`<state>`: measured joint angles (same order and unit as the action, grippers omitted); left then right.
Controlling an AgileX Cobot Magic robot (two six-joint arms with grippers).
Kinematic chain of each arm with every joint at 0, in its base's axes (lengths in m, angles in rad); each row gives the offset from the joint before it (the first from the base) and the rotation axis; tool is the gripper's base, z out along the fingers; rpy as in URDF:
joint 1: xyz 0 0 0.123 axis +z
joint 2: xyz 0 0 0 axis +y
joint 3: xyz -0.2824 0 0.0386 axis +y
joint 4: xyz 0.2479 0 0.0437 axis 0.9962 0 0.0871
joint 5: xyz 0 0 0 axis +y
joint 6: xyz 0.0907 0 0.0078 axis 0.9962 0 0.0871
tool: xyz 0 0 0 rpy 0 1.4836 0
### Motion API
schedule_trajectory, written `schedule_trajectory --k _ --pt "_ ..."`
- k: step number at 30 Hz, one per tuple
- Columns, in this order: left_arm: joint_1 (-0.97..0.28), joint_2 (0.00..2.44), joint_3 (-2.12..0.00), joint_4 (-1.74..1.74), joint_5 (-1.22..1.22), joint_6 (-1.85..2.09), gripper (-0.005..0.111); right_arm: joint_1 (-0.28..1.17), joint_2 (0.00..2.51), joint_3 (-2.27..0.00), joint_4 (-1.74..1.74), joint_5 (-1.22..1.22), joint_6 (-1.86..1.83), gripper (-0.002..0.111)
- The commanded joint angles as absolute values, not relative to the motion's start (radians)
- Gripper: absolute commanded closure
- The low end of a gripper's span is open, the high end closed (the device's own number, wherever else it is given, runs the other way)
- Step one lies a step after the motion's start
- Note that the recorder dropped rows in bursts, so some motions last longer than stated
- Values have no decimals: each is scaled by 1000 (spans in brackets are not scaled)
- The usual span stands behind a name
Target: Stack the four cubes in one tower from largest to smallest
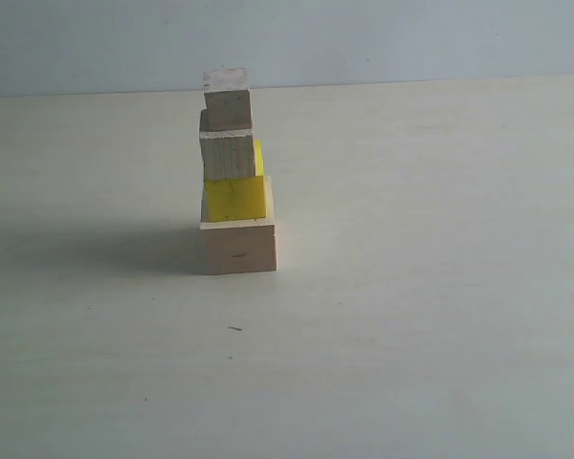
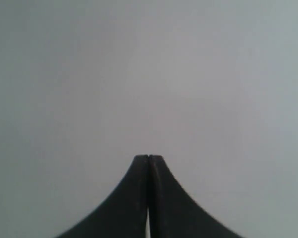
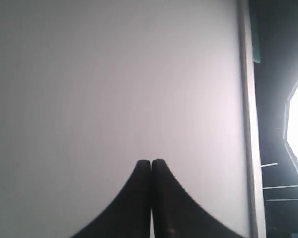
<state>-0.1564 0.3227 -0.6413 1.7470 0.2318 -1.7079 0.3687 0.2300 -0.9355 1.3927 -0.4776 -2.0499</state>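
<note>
In the exterior view a tower stands on the pale table, left of centre. Its base is the large wood cube (image 1: 238, 247), then the yellow cube (image 1: 235, 199), the medium wood cube (image 1: 228, 155), and the small wood cube (image 1: 228, 98) on top. The upper cubes sit slightly skewed. Neither arm shows in the exterior view. My left gripper (image 2: 148, 157) is shut with nothing between its dark fingers, over a plain grey surface. My right gripper (image 3: 151, 161) is also shut and empty, over a pale surface.
The table (image 1: 411, 316) runs back to a grey wall (image 1: 392, 38). A small dark speck (image 1: 235, 329) lies in front of the tower. The right wrist view shows the surface's edge (image 3: 246, 124) with a dark area beyond.
</note>
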Motion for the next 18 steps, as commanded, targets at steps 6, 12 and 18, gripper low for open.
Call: schedule_trajectory --k 6,12,18 --pt "-156 321 -655 1540 386 -1360 107 365 94 -935 1453 -533 -2118 108" --pt "-156 285 -655 1432 376 -1275 107 365 16 -933 1736 -523 -2118 108" --pt "-156 227 -655 1416 362 -1270 107 365 0 -840 1744 -276 -2118 108"
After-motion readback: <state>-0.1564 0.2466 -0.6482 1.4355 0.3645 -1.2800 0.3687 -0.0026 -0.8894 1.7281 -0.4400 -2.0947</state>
